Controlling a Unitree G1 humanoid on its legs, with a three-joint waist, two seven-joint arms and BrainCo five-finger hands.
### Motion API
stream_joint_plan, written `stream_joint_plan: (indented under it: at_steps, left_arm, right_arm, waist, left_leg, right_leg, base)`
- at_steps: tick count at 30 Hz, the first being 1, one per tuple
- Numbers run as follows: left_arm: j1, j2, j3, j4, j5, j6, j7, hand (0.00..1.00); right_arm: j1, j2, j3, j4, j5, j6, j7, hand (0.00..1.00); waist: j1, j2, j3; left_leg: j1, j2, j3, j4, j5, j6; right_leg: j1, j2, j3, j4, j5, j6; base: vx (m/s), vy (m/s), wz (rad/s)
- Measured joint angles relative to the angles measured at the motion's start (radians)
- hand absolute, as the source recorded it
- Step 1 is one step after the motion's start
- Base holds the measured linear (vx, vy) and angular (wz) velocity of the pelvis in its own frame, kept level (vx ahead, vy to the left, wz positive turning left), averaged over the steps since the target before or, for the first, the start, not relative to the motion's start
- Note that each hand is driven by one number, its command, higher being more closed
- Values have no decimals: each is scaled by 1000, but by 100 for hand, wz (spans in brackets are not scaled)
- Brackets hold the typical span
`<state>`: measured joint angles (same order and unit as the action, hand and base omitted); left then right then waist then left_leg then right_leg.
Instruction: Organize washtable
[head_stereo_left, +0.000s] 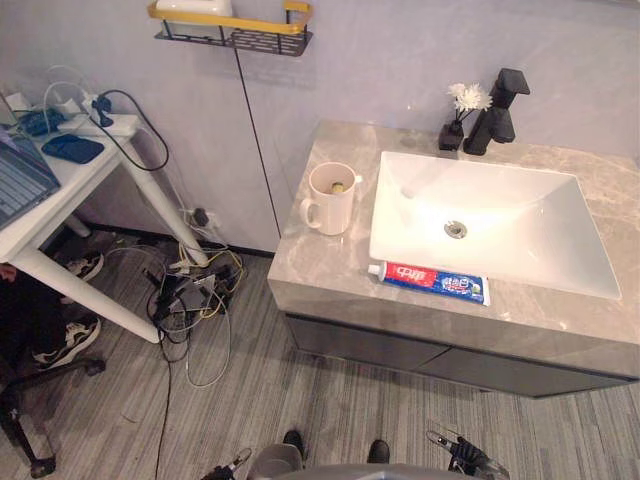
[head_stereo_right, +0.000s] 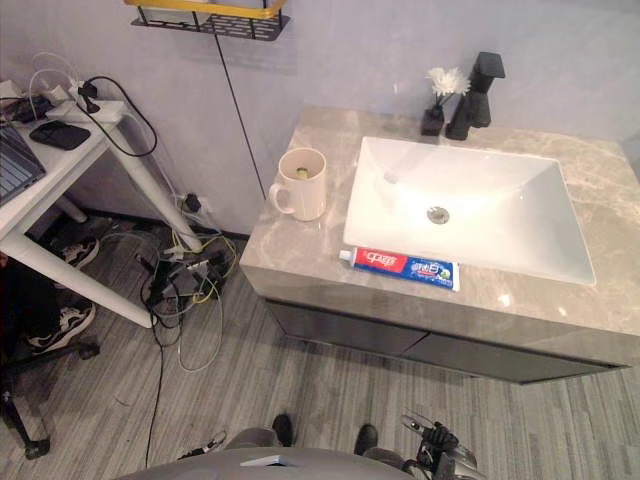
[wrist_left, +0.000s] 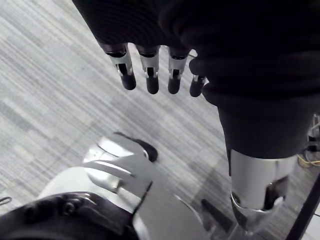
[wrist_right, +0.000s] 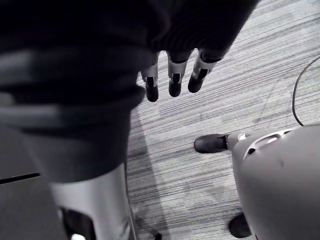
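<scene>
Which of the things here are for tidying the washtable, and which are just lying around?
For the job: mug, toothpaste tube, both on the countertop beside the sink.
Just around: flower vase, faucet, wall shelf, white desk, floor cables.

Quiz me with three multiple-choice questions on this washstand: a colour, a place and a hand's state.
1. The faucet is: A chrome; B black; C gold.
2. The toothpaste tube lies: A on the counter in front of the sink; B inside the sink; C behind the faucet.
3. The left hand is: A curled round the toothpaste tube; B a closed fist; C open, holding nothing.
Answers: 1 B, it is dark all over. 2 A, it lies along the counter's front edge. 3 C, its fingers hang straight.
</scene>
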<state>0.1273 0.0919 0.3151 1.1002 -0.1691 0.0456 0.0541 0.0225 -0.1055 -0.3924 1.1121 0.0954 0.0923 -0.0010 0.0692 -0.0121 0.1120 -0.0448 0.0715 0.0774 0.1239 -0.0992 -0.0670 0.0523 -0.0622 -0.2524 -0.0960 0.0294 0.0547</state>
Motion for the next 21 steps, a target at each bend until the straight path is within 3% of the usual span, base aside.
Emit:
stream_joint_plan:
  at_steps: [6,10,12,16,18,21]
  left_arm:
    - [-15,-4,13,0,-19,-12,28,0]
    - [-8,-39,153,-34,-223,-49,119,0]
    - [16,-86,214,-171,-332,-72,170,0]
    - [82,-164,306,-596,-515,-171,271,0]
    - [66,-162,359,-827,-531,-241,334,0]
    - [56,-157,370,-1094,-495,-284,385,0]
  right_arm:
    - [4,6,-52,34,3,-2,-41,0]
    - [15,26,-109,36,5,-8,-72,0]
    - [26,39,-121,33,23,-20,-89,0]
    - [50,66,-121,26,56,-37,-116,0]
    - [65,73,-121,25,84,-44,-121,0]
    - [74,72,-120,24,85,-47,-121,0]
  waist:
    - [-3,-2,-13]
    - [-4,-5,-16]
    - [-2,-6,-18]
    - [14,-5,-45]
    - [21,-3,-59]
    - [22,0,-72]
  left_leg:
    - [24,-27,-7,-52,27,13]
    - [31,-44,-25,-79,43,24]
    - [33,-50,-30,-91,48,27]
    - [30,-54,-33,-107,52,27]
    - [26,-54,-35,-101,54,29]
    - [20,-56,-41,-91,55,30]
  right_leg:
    - [5,-17,-12,-2,0,2]
    - [9,-34,-33,-3,-1,10]
    - [10,-42,-37,-3,0,12]
    - [2,-49,-40,-3,-1,15]
    - [1,-49,-43,-2,-3,17]
    - [3,-51,-54,-1,-3,18]
  base:
    - [15,31,6]
    - [-1,44,16]
    - [2,49,14]
    - [5,17,2]
    - [27,-11,3]
    - [14,-3,7]
